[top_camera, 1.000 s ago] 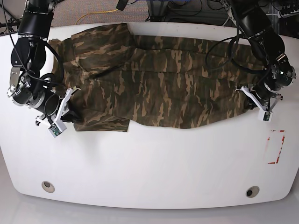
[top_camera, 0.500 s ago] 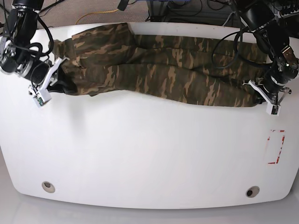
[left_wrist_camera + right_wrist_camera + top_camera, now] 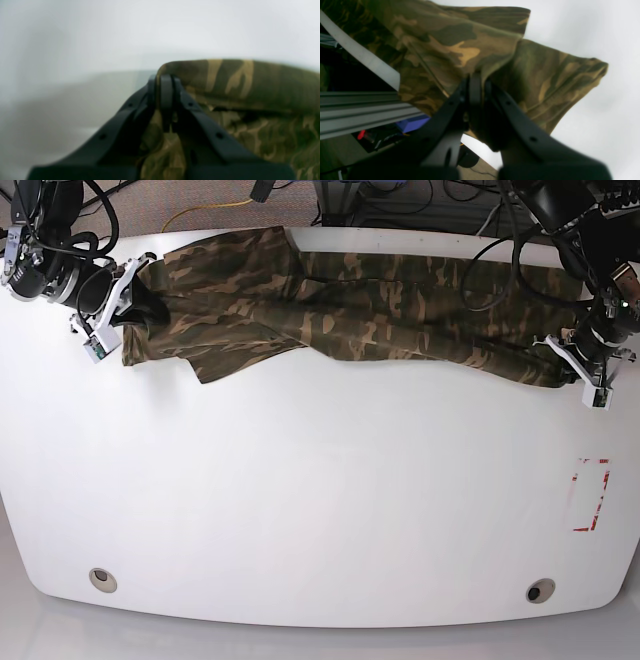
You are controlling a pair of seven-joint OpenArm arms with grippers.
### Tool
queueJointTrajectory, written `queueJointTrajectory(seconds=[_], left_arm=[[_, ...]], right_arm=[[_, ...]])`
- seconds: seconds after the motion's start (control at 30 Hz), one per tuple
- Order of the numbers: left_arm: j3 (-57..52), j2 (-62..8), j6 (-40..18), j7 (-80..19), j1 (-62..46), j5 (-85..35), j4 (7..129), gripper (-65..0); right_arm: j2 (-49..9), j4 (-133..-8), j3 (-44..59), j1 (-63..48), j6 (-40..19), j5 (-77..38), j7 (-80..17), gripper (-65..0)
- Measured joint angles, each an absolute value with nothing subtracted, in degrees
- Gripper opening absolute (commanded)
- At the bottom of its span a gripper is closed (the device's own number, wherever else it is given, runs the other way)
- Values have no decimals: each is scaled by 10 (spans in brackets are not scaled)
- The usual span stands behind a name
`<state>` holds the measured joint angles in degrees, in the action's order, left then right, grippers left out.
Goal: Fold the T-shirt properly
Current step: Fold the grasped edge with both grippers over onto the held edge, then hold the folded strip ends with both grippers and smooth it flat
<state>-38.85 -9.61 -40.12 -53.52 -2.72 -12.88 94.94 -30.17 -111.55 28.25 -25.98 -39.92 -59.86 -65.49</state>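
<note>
The camouflage T-shirt (image 3: 340,310) is stretched in a long band across the far part of the white table (image 3: 320,500). My right gripper (image 3: 128,308), at the left of the base view, is shut on the shirt's left end; the right wrist view shows its jaws (image 3: 475,85) closed on a fold of the cloth (image 3: 460,50), with flaps hanging. My left gripper (image 3: 572,368), at the right of the base view, is shut on the shirt's right end; the blurred left wrist view shows its jaws (image 3: 165,87) clamped on a rolled edge (image 3: 237,80).
A red-outlined rectangle mark (image 3: 590,495) lies near the table's right edge. Two round holes (image 3: 101,578) (image 3: 540,590) sit near the front edge. Cables and a metal frame (image 3: 357,110) lie beyond the far edge.
Both grippers have pulled the shirt's near edge up and toward the far side of the table. The cloth went from a wide spread to a narrow band at the back.
</note>
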Motion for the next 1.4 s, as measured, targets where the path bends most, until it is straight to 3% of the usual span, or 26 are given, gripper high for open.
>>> queueJointTrajectory(seconds=[0.07,0.2,0.27,0.33,0.47,0.57,0.73,0.93,1.13,1.4], left_arm=[[-389,-97,-401,-528,-34,-134,949,-650],[-384,-106,-401,-531,-58,-131,949,-640],[-374,-113,-401,-538,-62,-122,949,-561],[-371,-114,-401,-531,-66,-126,949,-468],[-367,-114,-400,-530,-84,-132,950,-296],[-368,-112,-400,-535,-87,-125,950,-239],[-367,-114,-399,-538,-86,-220,986,-237],[-364,-137,-400,-613,-71,-370,1007,-240],[-363,-139,-399,-611,-19,-328,999,-237],[-329,-135,-395,-609,37,-218,888,-242]], right_arm=[[-302,-1116,283,-268,-399,-599,-649,-615],[-300,-1110,281,-280,-400,-598,-653,-450],[-290,-1096,281,-281,-399,-589,-654,-357],[-285,-1082,280,-287,-399,-590,-655,-306],[-281,-1049,278,-301,-399,-561,-656,-303],[-275,-1047,282,-301,-399,-547,-661,-309],[-265,-1074,283,-297,-399,-558,-648,-309],[-264,-1072,281,-282,-399,-553,-658,-309],[-246,-1073,280,-268,-399,-557,-652,-309],[-244,-1073,281,-267,-399,-558,-656,-309]])
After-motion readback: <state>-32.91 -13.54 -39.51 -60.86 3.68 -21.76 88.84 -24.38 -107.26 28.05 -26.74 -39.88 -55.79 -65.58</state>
